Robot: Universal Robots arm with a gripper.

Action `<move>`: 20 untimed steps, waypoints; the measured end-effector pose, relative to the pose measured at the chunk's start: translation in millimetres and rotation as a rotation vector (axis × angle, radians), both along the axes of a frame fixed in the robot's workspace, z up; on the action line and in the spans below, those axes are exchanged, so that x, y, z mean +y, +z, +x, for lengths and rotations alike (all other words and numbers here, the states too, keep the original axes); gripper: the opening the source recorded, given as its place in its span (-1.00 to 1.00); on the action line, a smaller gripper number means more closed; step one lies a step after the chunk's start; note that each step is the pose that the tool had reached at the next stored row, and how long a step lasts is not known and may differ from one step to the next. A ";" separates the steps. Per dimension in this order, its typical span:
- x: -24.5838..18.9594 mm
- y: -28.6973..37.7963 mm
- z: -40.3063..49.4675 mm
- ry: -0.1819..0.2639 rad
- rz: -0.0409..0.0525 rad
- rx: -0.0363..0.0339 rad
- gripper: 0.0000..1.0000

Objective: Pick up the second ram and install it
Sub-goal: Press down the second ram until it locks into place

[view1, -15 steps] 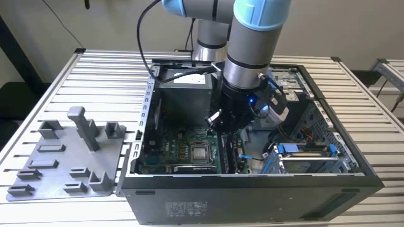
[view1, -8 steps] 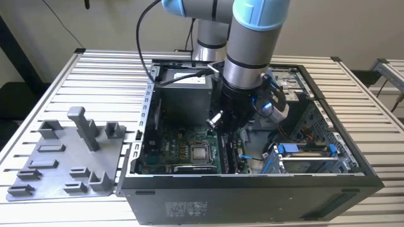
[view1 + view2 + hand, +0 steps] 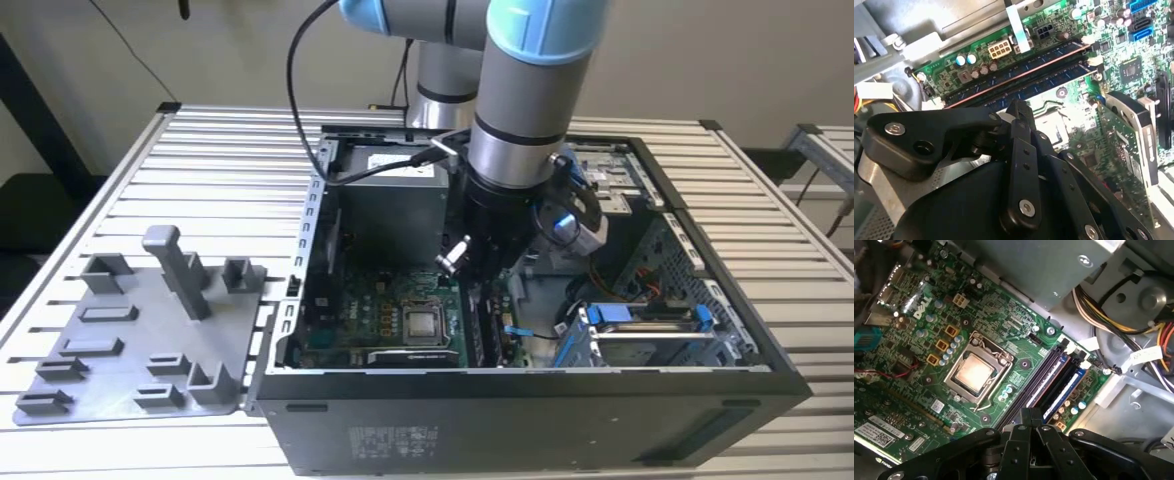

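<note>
Gripper (image 3: pixel 470 262) lowered inside open computer case (image 3: pixel 747 390) on slatted counter (image 3: pixel 200 160), above motherboard (image 3: pixel 929 315) memory slots; fingers (image 3: pixel 1021 150) closed together, nothing visibly held; second ram (image 3: pixel 1040 385) seated in slot beside another stick; grey holder tray (image 3: pixel 120 350) at exterior view's left

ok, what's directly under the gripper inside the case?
Under the gripper sit the memory slots at the edge of the green motherboard, with a dark stick lying in them. The gripper's linkage covers the slots' near end, so seating there can't be judged.
</note>
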State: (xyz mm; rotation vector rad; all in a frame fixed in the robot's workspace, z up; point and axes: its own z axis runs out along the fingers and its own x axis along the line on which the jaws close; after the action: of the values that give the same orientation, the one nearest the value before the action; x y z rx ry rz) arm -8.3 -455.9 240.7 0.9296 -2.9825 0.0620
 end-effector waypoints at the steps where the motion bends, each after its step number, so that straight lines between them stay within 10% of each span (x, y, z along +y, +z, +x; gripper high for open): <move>1: 0.0 0.0 -0.2 0.012 0.0000 -0.0001 -0.79; 20: 0.0 0.0 -0.5 0.222 0.0000 -0.0001 -0.79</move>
State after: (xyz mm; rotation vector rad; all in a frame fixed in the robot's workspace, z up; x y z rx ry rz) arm -8.8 -455.9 240.7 1.2555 -2.8655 0.0647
